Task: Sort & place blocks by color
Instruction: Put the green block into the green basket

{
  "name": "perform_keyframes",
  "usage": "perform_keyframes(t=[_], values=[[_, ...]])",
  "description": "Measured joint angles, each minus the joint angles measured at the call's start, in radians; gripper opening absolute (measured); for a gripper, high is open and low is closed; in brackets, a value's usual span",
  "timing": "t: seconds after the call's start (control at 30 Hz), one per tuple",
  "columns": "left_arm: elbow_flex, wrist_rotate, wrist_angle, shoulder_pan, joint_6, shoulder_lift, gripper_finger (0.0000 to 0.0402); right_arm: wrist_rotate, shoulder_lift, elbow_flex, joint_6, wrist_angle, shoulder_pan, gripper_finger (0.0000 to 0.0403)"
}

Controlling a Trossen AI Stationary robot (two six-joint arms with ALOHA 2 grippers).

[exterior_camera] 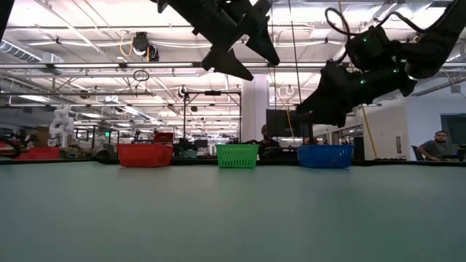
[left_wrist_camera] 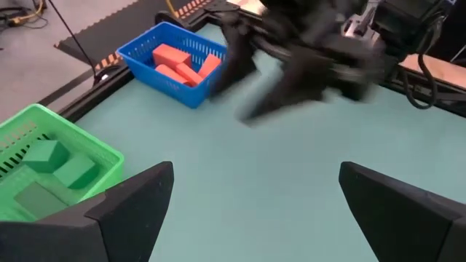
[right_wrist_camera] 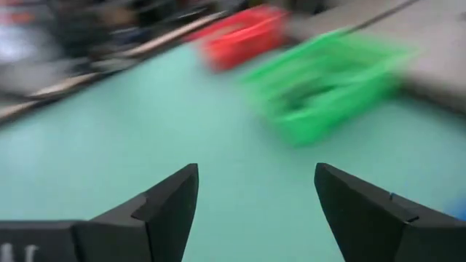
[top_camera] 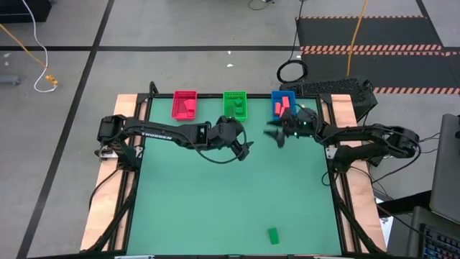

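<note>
One green block (top_camera: 274, 235) lies flat on the mat near the table's near edge. More blocks sit in the bins: red ones in the red bin (top_camera: 185, 104) and the blue bin (top_camera: 282, 103), green ones in the green bin (top_camera: 235, 105). In the left wrist view the blue bin's red blocks (left_wrist_camera: 180, 62) and the green bin's green blocks (left_wrist_camera: 54, 166) show. My left gripper (top_camera: 246, 152) hangs open above the mat's middle far part. My right gripper (top_camera: 277, 134) is open too, in the air in front of the blue bin. Neither holds anything.
The three bins stand in a row along the table's far edge (exterior_camera: 237, 155). Wide bare green mat lies between the arms and the lone block. Wooden rails (top_camera: 365, 208) and a black frame border the mat on the left and right.
</note>
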Motion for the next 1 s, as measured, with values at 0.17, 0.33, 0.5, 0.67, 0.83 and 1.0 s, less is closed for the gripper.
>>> perform_keyframes(t=[0.17, 0.33, 0.5, 0.67, 0.83, 1.0], values=[[0.0, 0.0, 0.0, -0.008, 0.047, 0.0, 0.0392, -0.274, 0.0, 0.001, 0.099, -0.059, 0.133, 0.0257], [0.0, 0.0, 0.0, -0.014, 0.098, 0.0, 0.0392, -0.247, 0.0, 0.001, 0.22, -0.164, 0.327, 0.025], [0.0, 0.001, 0.003, -0.024, 0.143, 0.0, 0.0392, -0.039, 0.0, 0.001, 0.32, -0.232, 0.522, 0.0241], [0.0, 0.002, -0.026, -0.038, 0.187, 0.0, 0.0392, 0.146, 0.0, 0.025, 0.467, -0.242, 0.68, 0.0231], [0.0, 0.003, -0.06, -0.043, 0.262, 0.0, 0.0392, 0.334, 0.0, 0.108, 0.506, -0.24, 0.824, 0.0225], [0.0, 0.022, -0.11, -0.043, 0.272, 0.0, 0.0392, 0.496, 0.027, 0.187, 0.562, -0.24, 0.965, 0.0224]])
